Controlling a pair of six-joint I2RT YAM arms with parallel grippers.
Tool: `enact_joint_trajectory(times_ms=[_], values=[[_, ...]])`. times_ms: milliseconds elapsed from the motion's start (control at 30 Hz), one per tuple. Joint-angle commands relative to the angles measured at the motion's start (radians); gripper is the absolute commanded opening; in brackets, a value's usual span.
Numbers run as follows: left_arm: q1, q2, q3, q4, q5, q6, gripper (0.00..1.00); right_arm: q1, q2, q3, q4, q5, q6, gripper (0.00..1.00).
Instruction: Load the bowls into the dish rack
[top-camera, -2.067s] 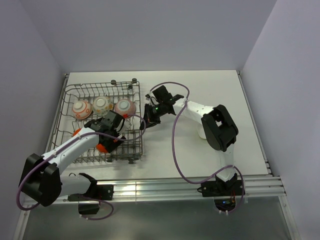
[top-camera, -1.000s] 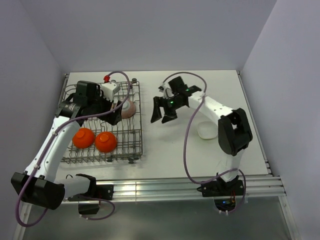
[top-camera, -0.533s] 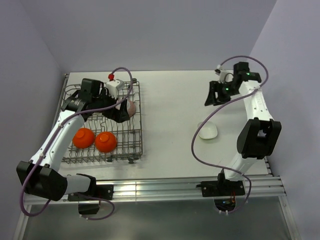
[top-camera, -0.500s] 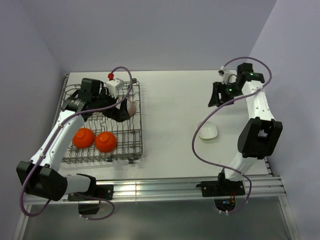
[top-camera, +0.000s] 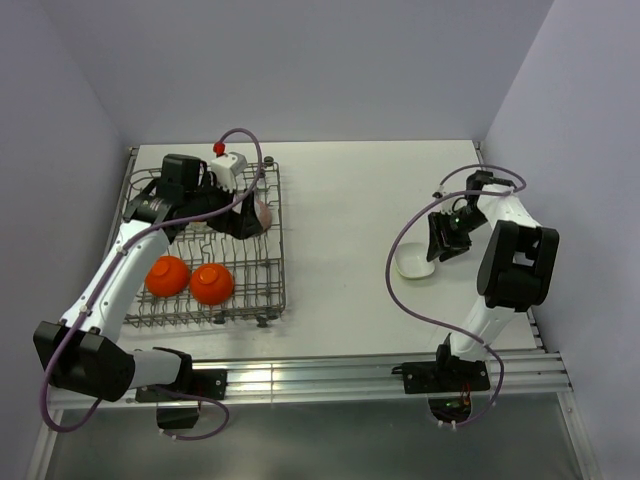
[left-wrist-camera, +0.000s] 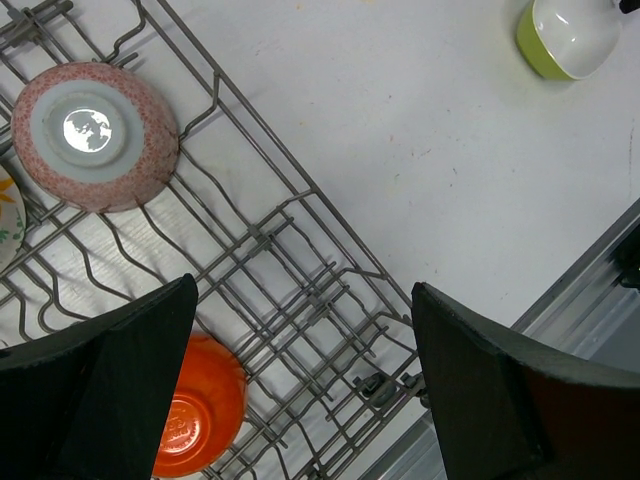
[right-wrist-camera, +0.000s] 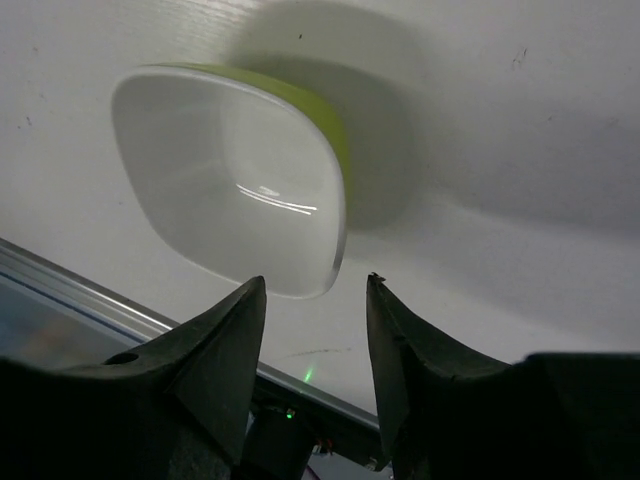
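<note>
Close to finished, by the look of it: at least four bowls visible inside the dish rack (top-camera: 262, 262), one outside it. Rack on the left side of the desk (top-camera: 340, 190), reaching from near the far-left corner toward the near edge. In its near rows, an orange bowl (top-camera: 166, 275) and a second orange bowl (top-camera: 212, 284) side by side, both upside down. In its far row, a pink bowl (left-wrist-camera: 95, 135) with a pale base, also upside down, and just beside it the edge of a pale bowl (left-wrist-camera: 5, 215) with an orange pattern. Possibly more under the left arm, hidden in the top view. Left jaws spread wide and empty, hanging above the far right part of the rack, gripping nothing. Yet to be loaded: the green bowl (right-wrist-camera: 240, 180), white inside and lime-green outside, resting on the bare desk near the right edge, about midway between the far and near edges, well apart from the rack. Right jaws down at that bowl, parted, one on either side of its rim, with a little gap showing on each side, so not clamped as far as can be told. Probably only this pick, the carry across the desk and a place among the free tines to go.
</note>
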Motion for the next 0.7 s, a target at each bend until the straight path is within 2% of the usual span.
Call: enact_joint_trajectory(times_ms=[0, 333, 467, 567, 600, 667], values=[[0.002, -0.029, -0.01, 0.027, -0.007, -0.007, 0.94, 0.003, 0.01, -0.032, 0.086, 0.001, -0.002, 0.51], [0.004, -0.042, -0.045, 0.027, -0.019, -0.001, 0.93, 0.049, 0.059, -0.081, 0.192, 0.018, 0.054, 0.43], [0.004, -0.062, -0.077, 0.033, -0.018, -0.013, 0.93, 0.054, 0.07, -0.073, 0.204, 0.019, 0.059, 0.35], [0.004, -0.077, -0.099, 0.024, -0.005, -0.016, 0.93, 0.055, 0.062, -0.075, 0.209, 0.018, 0.062, 0.19], [0.004, -0.082, -0.106, 0.024, -0.001, -0.016, 0.93, 0.057, 0.057, -0.073, 0.209, 0.012, 0.064, 0.09], [0.004, -0.1, -0.111, 0.026, 0.004, -0.021, 0.93, 0.061, 0.036, -0.061, 0.206, -0.016, 0.064, 0.0]])
